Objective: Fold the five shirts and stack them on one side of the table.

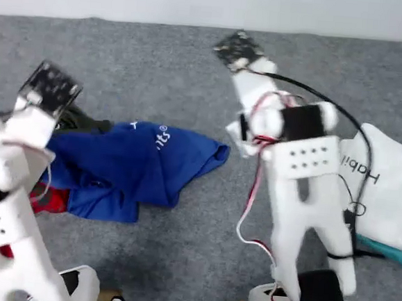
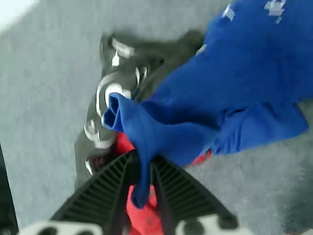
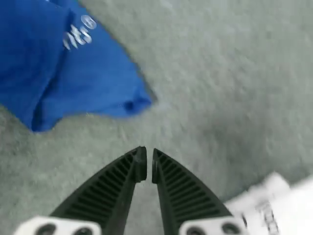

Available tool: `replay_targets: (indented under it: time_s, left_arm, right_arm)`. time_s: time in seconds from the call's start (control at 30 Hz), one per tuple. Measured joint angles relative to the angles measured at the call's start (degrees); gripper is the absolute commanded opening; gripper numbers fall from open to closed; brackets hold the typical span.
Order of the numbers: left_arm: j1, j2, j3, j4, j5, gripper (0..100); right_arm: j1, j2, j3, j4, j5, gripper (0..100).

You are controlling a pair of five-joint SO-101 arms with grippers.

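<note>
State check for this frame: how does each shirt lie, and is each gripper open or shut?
blue shirt: crumpled, unfolded, a fold pinched
red shirt: bunched under blue shirt
dark shirt: crumpled under blue shirt
white shirt: lying over teal shirt
teal shirt: mostly covered
left gripper: shut on blue shirt
right gripper: shut, empty

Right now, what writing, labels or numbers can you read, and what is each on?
White lettering on the blue shirt: creased and blurred, unreadable.
Dark lettering on the white shirt: partly hidden behind an arm, no whole word readable.
White markings on the dark shirt: too blurred to read.
No numbers or signs.
</note>
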Motion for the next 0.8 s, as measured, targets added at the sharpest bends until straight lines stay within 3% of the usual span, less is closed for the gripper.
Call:
replay_targets:
  time_s: [0.23, 0.43, 0.8]
  left_arm:
    - [-7.82, -6.77, 11.87, -2.64, 0.00, 0]
    - [-10.29, -9.23, 15.30, -2.99, -0.35, 0]
    - [-10.29, -12.31, 15.47, -2.99, 1.41, 0]
  right_arm:
    - [-7.74, 12.48, 0.00, -9.67, 0.00, 17.8]
    - [-13.63, 24.26, -2.99, -15.74, 0.00, 18.3]
    - [-19.96, 52.31, -29.80, -19.34, 0.00, 18.3]
